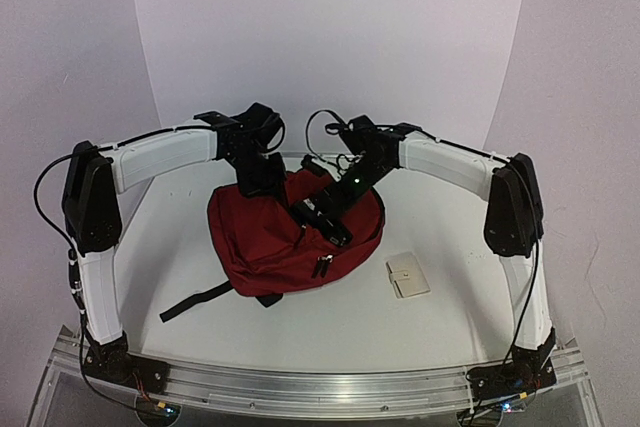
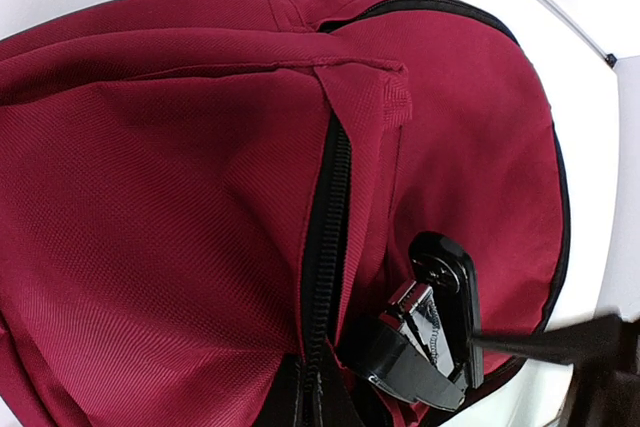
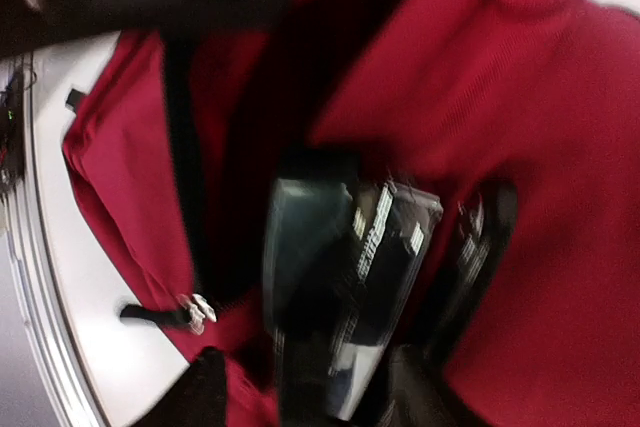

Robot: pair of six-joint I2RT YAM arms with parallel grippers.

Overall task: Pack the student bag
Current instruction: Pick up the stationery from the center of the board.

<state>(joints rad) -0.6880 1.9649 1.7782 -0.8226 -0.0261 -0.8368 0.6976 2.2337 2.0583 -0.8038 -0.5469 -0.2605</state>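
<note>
The student bag (image 1: 270, 242), a dark red backpack with black zippers, lies in the middle of the table. My left gripper (image 1: 262, 183) sits at the bag's rear top edge. In the left wrist view its fingers (image 2: 445, 292) are shut, pinching a fold of red fabric beside the black zipper (image 2: 325, 237). My right gripper (image 1: 332, 223) reaches down over the bag's front. The right wrist view is blurred by motion. There the right gripper (image 3: 440, 247) hangs over red fabric and a dark opening, its jaws apart with a shiny black object between them.
A small beige flat case (image 1: 408, 275) lies on the white table right of the bag. A black strap (image 1: 195, 302) trails from the bag toward the front left. Silver zipper pulls (image 3: 197, 312) hang at the bag's front edge.
</note>
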